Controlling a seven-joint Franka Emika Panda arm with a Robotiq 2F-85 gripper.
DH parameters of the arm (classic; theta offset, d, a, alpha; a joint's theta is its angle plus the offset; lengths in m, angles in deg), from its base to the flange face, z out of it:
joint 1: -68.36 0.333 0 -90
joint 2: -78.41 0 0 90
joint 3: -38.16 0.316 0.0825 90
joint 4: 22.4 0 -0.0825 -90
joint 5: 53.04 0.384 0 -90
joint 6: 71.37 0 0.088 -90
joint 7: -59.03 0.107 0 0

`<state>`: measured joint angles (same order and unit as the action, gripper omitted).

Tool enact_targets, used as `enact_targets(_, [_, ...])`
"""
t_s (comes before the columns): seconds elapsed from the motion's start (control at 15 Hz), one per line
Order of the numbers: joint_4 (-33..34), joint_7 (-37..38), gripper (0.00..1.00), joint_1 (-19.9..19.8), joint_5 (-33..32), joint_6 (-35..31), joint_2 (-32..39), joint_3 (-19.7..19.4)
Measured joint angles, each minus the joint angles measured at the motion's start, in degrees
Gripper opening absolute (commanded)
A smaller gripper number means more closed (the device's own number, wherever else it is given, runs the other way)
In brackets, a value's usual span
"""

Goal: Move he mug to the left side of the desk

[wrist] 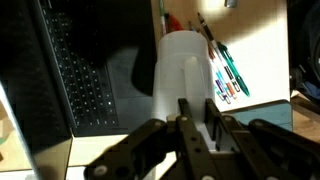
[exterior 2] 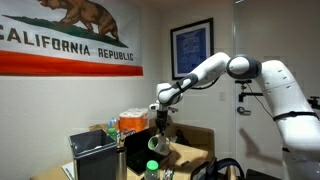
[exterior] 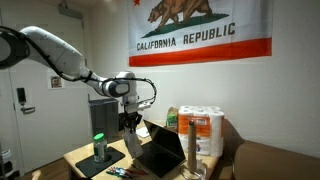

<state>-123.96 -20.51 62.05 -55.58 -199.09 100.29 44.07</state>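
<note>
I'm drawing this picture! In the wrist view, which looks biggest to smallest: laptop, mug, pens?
1. laptop
2. mug, though it is closest to the camera, so it looks extra big
3. pens
</note>
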Motion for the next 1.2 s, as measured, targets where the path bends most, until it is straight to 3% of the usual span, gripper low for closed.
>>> enact_targets(0.33, [0.0, -3.5, 0.09, 0.4, 5.1, 0.0, -0.6, 2.2])
enact_targets(0.8, [-0.6, -15.6, 0.09, 0.5, 17.3, 0.0, -0.7, 4.8])
enact_targets(1.2, [-1.2, -23.3, 0.09, 0.9, 23.5, -0.2, 0.9, 5.9])
